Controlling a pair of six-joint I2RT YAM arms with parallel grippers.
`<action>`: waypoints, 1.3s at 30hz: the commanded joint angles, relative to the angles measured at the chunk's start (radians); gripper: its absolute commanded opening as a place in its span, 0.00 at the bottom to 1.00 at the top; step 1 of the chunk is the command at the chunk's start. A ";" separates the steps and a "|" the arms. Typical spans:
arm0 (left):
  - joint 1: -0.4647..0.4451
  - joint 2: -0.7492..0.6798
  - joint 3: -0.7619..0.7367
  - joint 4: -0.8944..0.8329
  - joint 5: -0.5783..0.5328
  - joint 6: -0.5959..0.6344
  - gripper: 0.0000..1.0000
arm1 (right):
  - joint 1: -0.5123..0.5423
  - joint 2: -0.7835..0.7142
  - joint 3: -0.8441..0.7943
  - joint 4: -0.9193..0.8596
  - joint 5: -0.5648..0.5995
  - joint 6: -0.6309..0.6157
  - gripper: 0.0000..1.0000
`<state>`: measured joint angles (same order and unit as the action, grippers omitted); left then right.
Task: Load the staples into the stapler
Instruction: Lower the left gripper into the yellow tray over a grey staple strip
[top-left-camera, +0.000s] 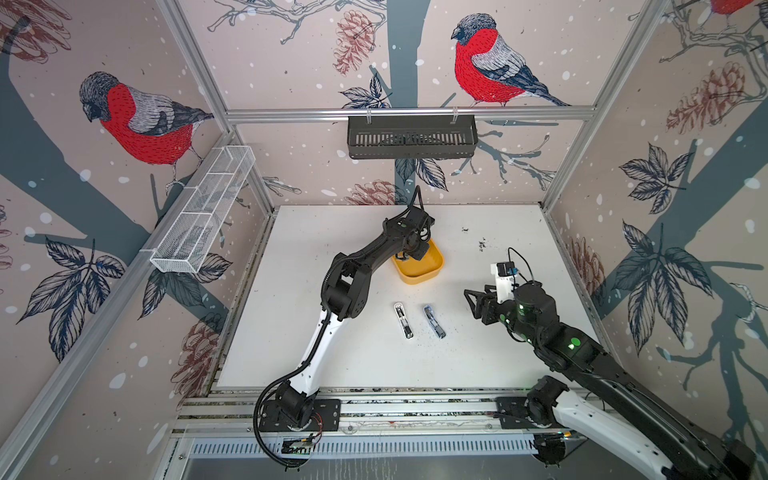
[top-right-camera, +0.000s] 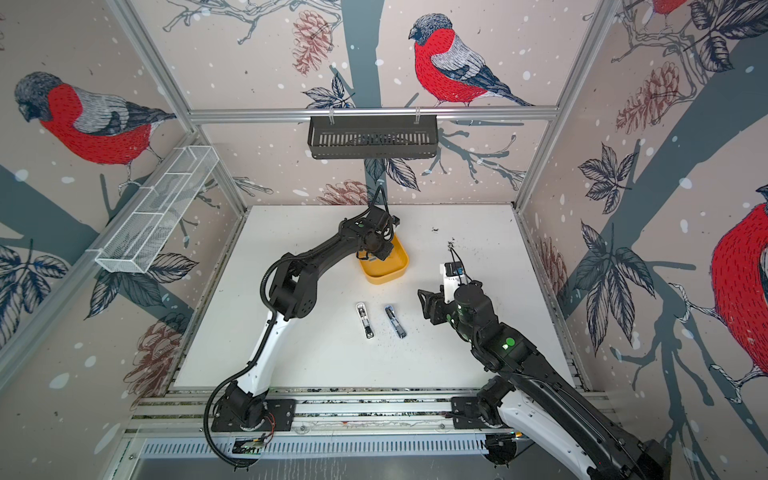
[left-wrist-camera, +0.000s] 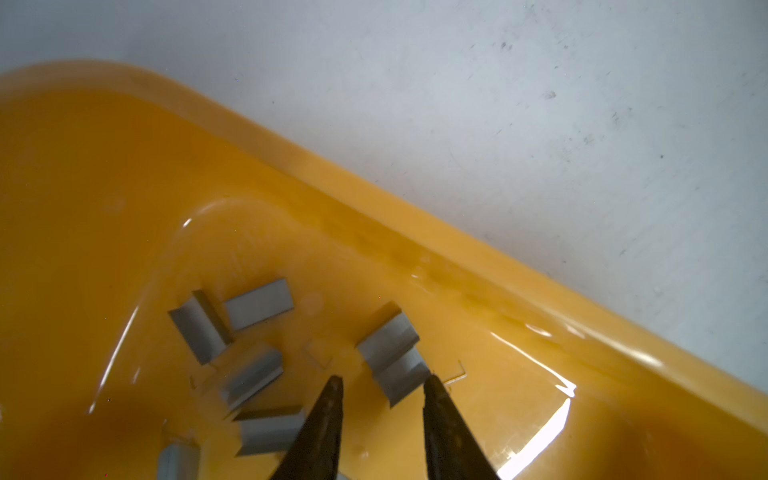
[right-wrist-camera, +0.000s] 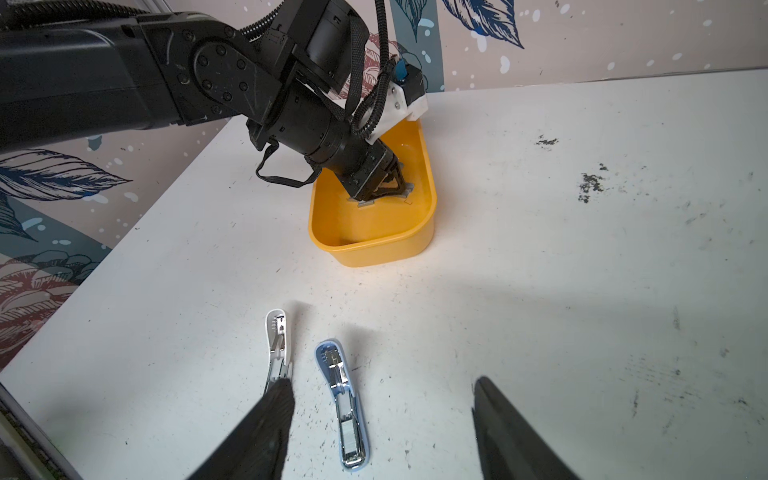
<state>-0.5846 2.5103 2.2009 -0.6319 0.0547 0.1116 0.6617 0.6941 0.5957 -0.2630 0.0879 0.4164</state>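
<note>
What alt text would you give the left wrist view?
The left gripper, jaws apart, hangs inside a yellow tray, its tips either side of one of several grey staple strips on the tray floor. A scuffed white table lies beyond the rim.

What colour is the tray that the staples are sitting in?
The tray is yellow-orange, shown most clearly in the right wrist view.

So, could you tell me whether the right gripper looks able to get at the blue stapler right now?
Probably yes: the right gripper hangs open near the blue stapler, with only bare table between.
</note>
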 joint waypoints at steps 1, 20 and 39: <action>0.000 0.011 0.007 -0.011 0.018 0.000 0.35 | 0.001 0.000 -0.001 0.026 0.020 -0.001 0.69; 0.000 0.028 0.014 0.005 0.020 -0.023 0.13 | -0.001 -0.015 -0.011 0.013 0.038 -0.010 0.69; 0.003 -0.004 0.047 -0.009 -0.008 -0.027 0.16 | -0.006 -0.017 -0.018 0.019 0.029 -0.011 0.69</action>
<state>-0.5838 2.5156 2.2383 -0.6178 0.0532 0.0853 0.6582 0.6800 0.5766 -0.2638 0.1127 0.4152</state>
